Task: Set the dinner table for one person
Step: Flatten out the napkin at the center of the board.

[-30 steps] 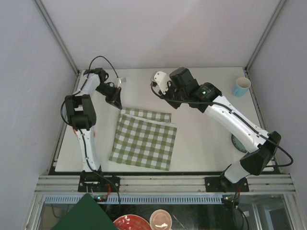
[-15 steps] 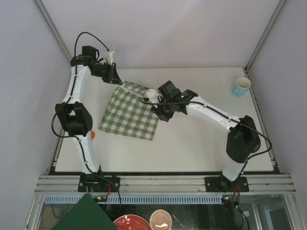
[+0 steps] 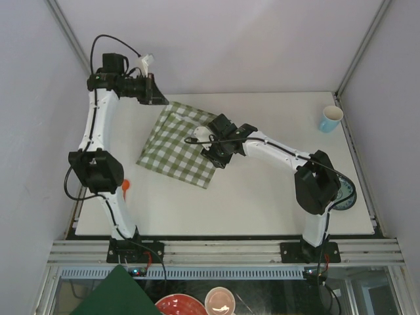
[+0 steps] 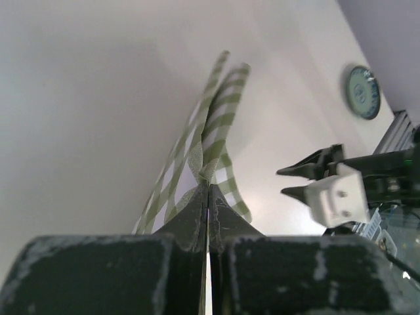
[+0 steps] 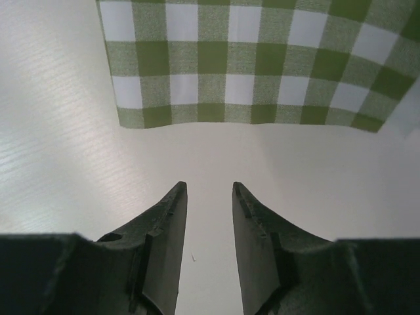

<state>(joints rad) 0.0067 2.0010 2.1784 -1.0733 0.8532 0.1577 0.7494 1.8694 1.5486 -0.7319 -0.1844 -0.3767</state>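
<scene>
A green-and-white checked cloth (image 3: pixel 180 147) lies spread on the off-white dinner table (image 3: pixel 275 203), its far corner lifted. My left gripper (image 3: pixel 156 98) is raised at the back left and shut on that corner. In the left wrist view the cloth (image 4: pixel 220 111) hangs away from the pinched jaws of the left gripper (image 4: pixel 209 189). My right gripper (image 3: pixel 215 159) hovers low by the cloth's right edge. It stands open with nothing between its fingers (image 5: pixel 172 216); only bare table lies under the right gripper (image 5: pixel 209 189), and the cloth's edge (image 5: pixel 243 72) is just ahead.
A light blue cup (image 3: pixel 331 119) stands at the back right corner. A teal plate (image 3: pixel 346 195) lies at the right edge, partly behind my right arm, and shows in the left wrist view (image 4: pixel 363 92). A small orange object (image 3: pixel 125 186) sits by the left arm.
The left gripper has carried the cloth's corner up and to the back left, pulling the folded cloth along. The right arm has swung in to the cloth and its jaws have opened.
</scene>
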